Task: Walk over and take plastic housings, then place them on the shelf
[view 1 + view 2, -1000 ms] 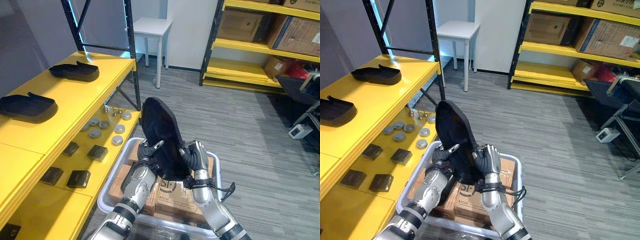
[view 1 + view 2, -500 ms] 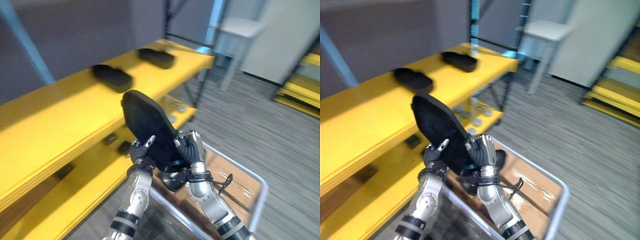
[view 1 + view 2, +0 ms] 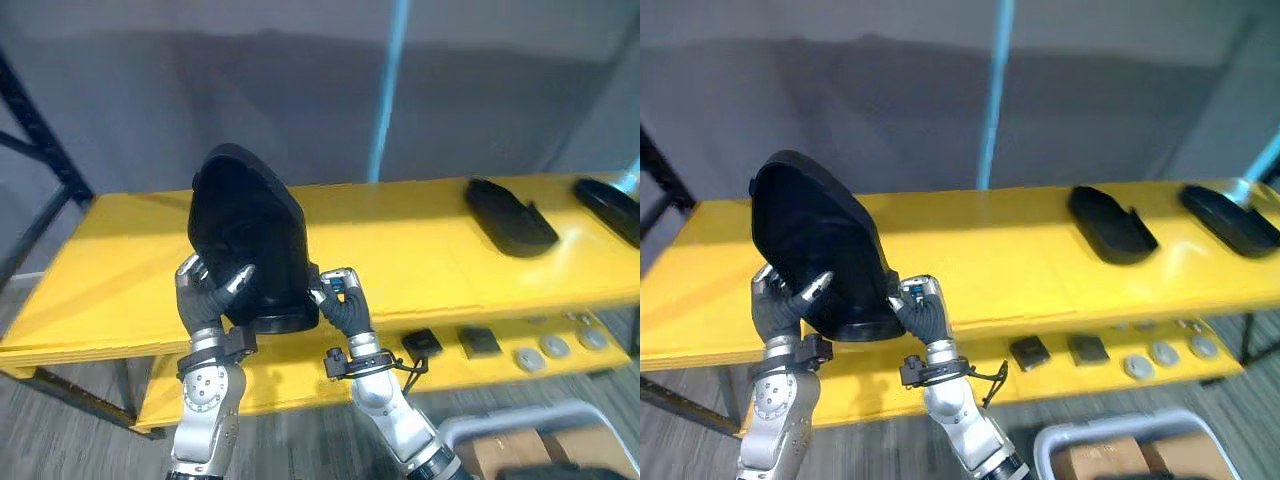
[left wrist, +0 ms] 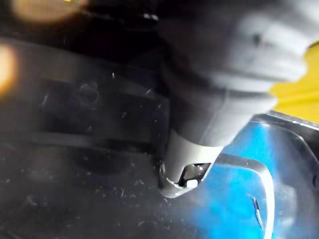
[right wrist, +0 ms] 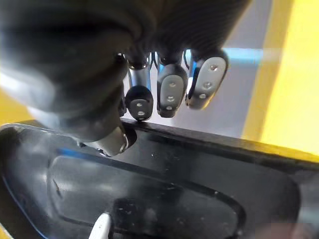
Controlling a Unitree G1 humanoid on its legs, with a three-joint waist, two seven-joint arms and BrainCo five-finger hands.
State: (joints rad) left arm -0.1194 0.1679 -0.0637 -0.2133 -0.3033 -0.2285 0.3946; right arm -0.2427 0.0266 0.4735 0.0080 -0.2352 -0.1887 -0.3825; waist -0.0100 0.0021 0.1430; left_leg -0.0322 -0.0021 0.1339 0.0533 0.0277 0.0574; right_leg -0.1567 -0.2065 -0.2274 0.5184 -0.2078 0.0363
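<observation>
Step in hand, I'd judge: set the housing (image 3: 245, 235) on the shelf (image 3: 420, 250) – carry it fwd over bare board, well left of the two housings (image 3: 510, 215) lying there, lower it flat, release the right side first, then the left. The housing is upright btw the hands – left hand (image 3: 208, 295) and right hand (image 3: 340, 305) each clamp its lower rim.

You are looking at three black plastic housings — one upright housing (image 3: 245, 225) before the front edge of the top shelf (image 3: 400, 250), a second housing (image 3: 510, 215) and a third housing (image 3: 610, 208) at its right end. Lower shelf (image 3: 280, 370), right end — two dark square blocks (image 3: 422, 343) (image 3: 483, 341), three grey discs (image 3: 530, 358) (image 3: 553, 346) (image 3: 592, 338). One white bin (image 3: 1120, 421).
</observation>
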